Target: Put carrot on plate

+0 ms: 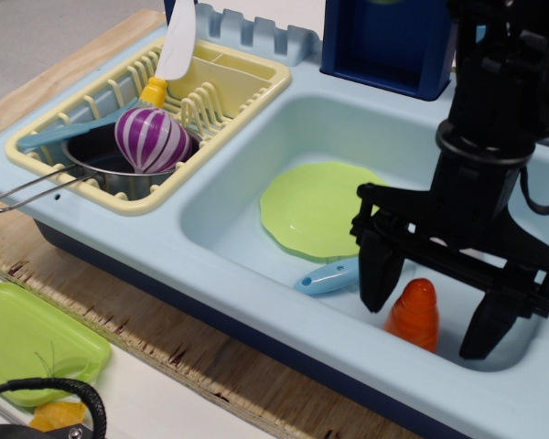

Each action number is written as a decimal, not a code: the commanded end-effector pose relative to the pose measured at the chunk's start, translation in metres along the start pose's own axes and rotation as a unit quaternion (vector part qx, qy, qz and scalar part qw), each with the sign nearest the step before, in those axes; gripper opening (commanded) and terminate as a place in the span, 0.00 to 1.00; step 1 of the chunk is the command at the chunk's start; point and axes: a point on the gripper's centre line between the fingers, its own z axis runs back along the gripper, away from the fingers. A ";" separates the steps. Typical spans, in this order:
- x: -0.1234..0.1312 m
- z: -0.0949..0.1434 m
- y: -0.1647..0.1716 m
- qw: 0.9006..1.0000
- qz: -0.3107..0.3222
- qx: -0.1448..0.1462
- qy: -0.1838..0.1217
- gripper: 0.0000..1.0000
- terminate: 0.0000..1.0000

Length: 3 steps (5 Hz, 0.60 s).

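The orange toy carrot (414,314) stands upright in the light blue sink basin (247,197), near its front right. The round lime-green plate (317,208) lies flat on the basin floor to the carrot's upper left. My black gripper (432,315) is open and low in the basin, one finger left of the carrot and one finger right of it. The carrot sits between the fingers, nearer the left one, with gaps showing on both sides. The gripper holds nothing.
A blue-handled spoon (328,275) lies just left of the gripper, its bowl hidden behind it. A cream dish rack (242,91) on the left holds a pot and a purple striped object (150,139). A square green tray (29,340) and a yellow-orange scrap (55,416) lie at front left.
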 end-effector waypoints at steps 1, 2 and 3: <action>-0.006 0.007 -0.003 1.000 -0.001 -0.010 -0.011 1.00 0.00; -0.008 0.005 0.000 1.000 0.005 -0.012 -0.012 0.00 0.00; -0.007 0.005 0.001 1.000 0.008 -0.012 -0.015 0.00 0.00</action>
